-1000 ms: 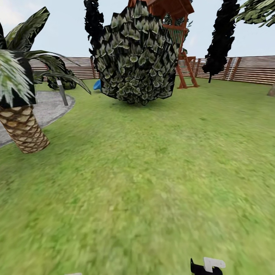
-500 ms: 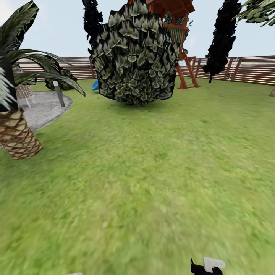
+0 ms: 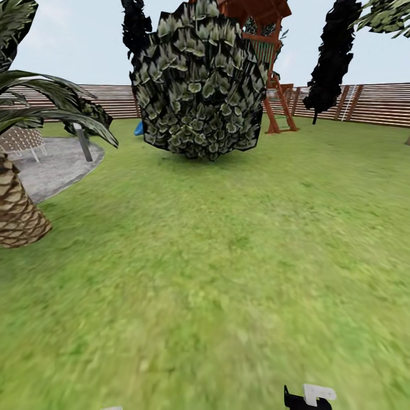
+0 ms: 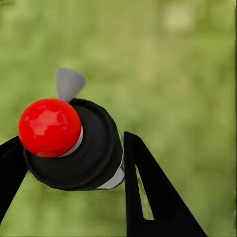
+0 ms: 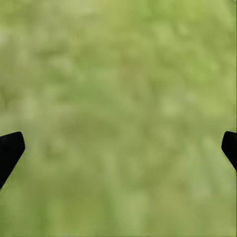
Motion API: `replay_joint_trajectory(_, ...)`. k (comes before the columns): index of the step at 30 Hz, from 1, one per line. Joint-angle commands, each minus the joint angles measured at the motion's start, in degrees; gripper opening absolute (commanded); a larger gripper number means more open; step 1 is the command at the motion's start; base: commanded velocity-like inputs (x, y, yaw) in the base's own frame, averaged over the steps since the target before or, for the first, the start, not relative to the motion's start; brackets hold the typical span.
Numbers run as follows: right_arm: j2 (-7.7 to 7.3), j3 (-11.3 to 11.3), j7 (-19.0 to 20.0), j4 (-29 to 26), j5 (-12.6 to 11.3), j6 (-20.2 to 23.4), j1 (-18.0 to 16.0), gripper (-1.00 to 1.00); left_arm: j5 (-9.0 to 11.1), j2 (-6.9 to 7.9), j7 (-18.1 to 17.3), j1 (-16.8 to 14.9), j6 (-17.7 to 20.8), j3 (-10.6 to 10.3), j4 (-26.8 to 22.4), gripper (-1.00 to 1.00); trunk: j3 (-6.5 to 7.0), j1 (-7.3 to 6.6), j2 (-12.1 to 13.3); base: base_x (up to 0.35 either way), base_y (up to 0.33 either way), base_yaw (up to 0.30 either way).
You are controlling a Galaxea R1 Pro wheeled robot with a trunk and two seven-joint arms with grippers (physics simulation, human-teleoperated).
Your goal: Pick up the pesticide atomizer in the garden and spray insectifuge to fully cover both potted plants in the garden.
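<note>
Left gripper (image 4: 69,163) clamped on the pesticide atomizer (image 4: 84,148), a dark cylindrical body with a glossy red round cap, a white band and a small grey cone-shaped nozzle; black fingers (image 4: 148,192) pressed against both sides of the body, blurred green grass behind.

Right gripper (image 5: 118,148) spread wide, black fingertips (image 5: 10,148) at opposite edges of the right wrist view, nothing between them, blurred lawn beneath.

In the head view, wide green lawn of the garden (image 3: 228,273) stretching ahead. Large rounded bush of pale green pointed leaves with dark edges (image 3: 196,85) straight ahead in the middle distance, its base on the grass. Red-brown wooden play tower with a slanted ladder (image 3: 273,74) just behind and to the right of the bush, a small blue object (image 3: 138,128) peeking out at the bush's left. Tall dark narrow tree (image 3: 333,57) further right. Brown slatted wooden fence (image 3: 370,103) along the far edge. Scaly-trunked palm (image 3: 17,210) at the left edge, long green fronds arching over. Grey paved patio (image 3: 54,165) behind the palm, with a slim grey post (image 3: 83,143) and a white lattice chair (image 3: 23,139) on it. A black-and-white part of the robot (image 3: 310,397) at the bottom edge, too little visible to tell which part.
</note>
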Motion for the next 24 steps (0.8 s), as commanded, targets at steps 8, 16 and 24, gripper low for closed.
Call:
replay_joint_trajectory(8,0.01,-0.41,0.15,0.04,0.01,-0.24,-0.03,1.0,0.25,0.0,0.26,-0.02,-0.18,-0.5,0.01,-1.0,-0.05,0.02,-0.02,0.337,-0.076,0.0)
replay_joint_trajectory(16,0.01,-0.43,0.15,0.05,0.01,-0.24,-0.03,1.0,0.25,0.0,0.26,-0.02,-0.17,-0.5,0.01,-1.0,-0.05,0.02,-0.02,0.337,-0.076,0.0)
replay_joint_trajectory(24,-0.2,-0.49,0.15,0.05,0.09,-0.24,0.34,1.0,0.25,0.0,0.27,-0.02,-0.16,-0.5,0.01,-1.0,-0.05,0.02,-0.02,0.337,-0.076,0.0)
